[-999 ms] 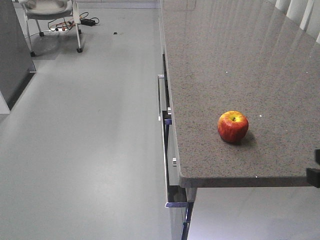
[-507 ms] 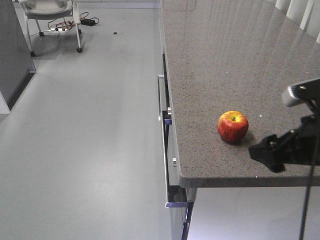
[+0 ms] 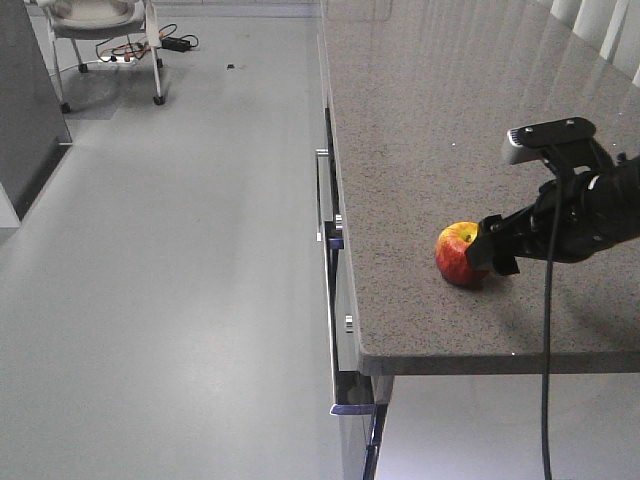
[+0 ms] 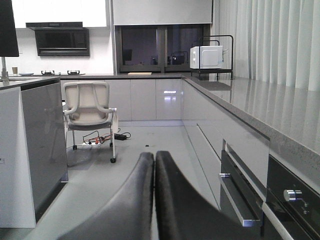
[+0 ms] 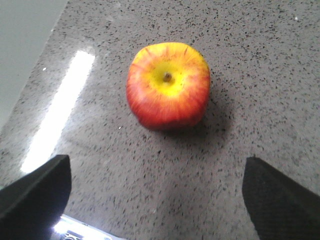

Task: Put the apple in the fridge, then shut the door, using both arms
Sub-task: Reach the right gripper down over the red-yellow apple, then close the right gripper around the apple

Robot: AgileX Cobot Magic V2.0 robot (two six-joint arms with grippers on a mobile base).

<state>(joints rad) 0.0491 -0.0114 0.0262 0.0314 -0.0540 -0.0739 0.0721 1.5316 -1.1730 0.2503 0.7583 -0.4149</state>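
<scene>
The red apple [image 3: 457, 254] with a yellow stem patch sits on the speckled grey counter [image 3: 450, 120] near its front left corner. My right gripper [image 3: 494, 249] reaches in from the right, just beside the apple and partly covering its right side. In the right wrist view the apple [image 5: 168, 85] lies ahead of the open gripper [image 5: 156, 167], beyond the fingertips [image 5: 42, 182] and not between them. My left gripper [image 4: 154, 162] is shut and empty, held above counter height; it does not show in the front view. The fridge and its door are out of view.
An oven front and drawer handles [image 3: 322, 195] line the counter's left side. A dark grey unit [image 3: 25, 110] stands at the far left. A wheeled chair [image 3: 100, 30] with cables stands at the back. A microwave [image 4: 206, 56] sits on the far counter.
My right arm has come in from the right edge of the front view and moved left over the counter up to the apple. The apple has not moved.
</scene>
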